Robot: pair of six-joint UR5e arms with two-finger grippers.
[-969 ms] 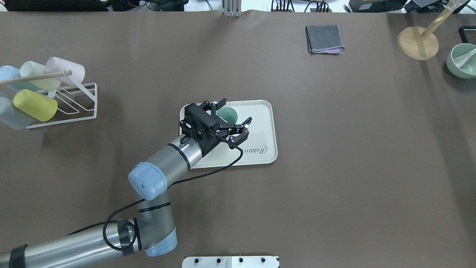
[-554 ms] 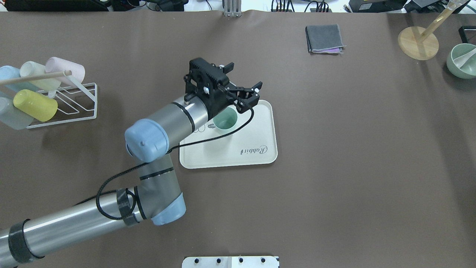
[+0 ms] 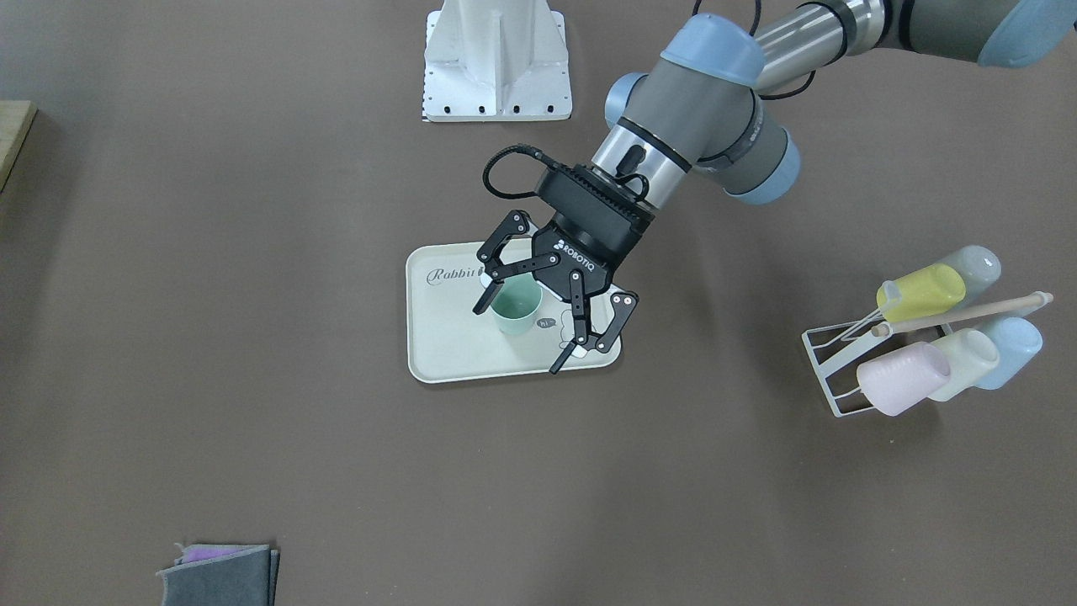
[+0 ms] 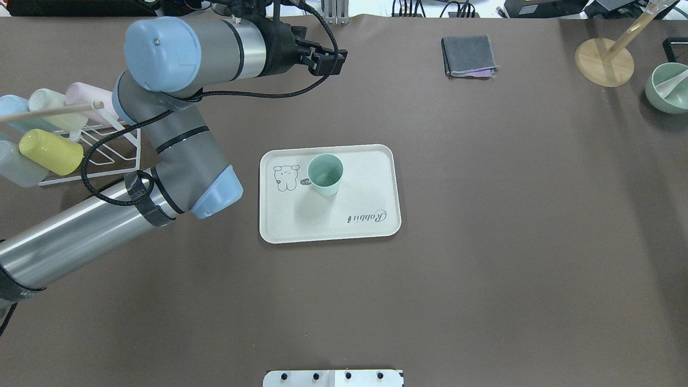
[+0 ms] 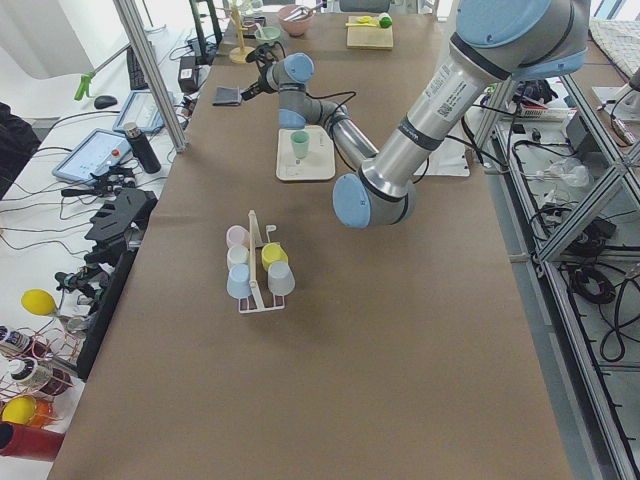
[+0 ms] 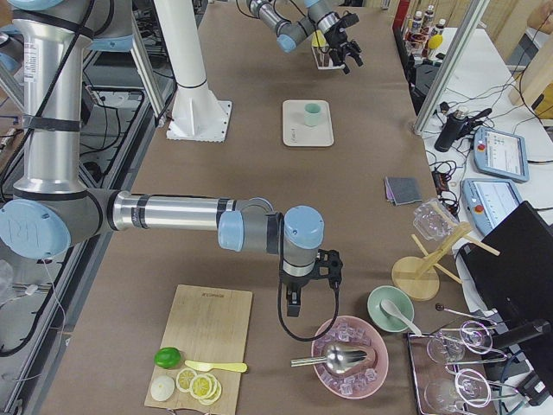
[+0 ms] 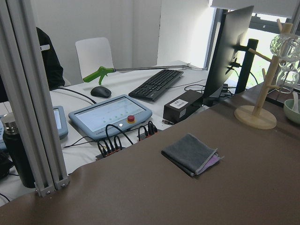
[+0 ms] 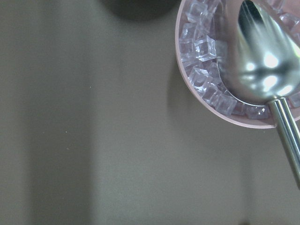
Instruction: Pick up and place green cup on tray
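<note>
The green cup [image 4: 325,174] stands upright and free on the cream tray [image 4: 365,188], next to the bunny drawing. It also shows in the front view [image 3: 515,307] on the tray [image 3: 446,349]. My left gripper [image 4: 329,61] is open and empty, raised high above the table and pointing toward the far edge. In the front view it [image 3: 517,339] hangs well above the cup without touching it. My right gripper [image 6: 298,296] hangs over the table beside a pink bowl of ice [image 6: 350,356]. It is open.
A white wire rack [image 4: 107,150] with several pastel cups stands at the left. A folded grey cloth [image 4: 468,55], a wooden stand [image 4: 604,62] and a green bowl [image 4: 666,88] lie at the far right. A cutting board [image 6: 203,346] holds lime slices.
My left gripper has lifted off the tray and swung up and toward the far edge, open. The green cup has stayed upright on the tray.
</note>
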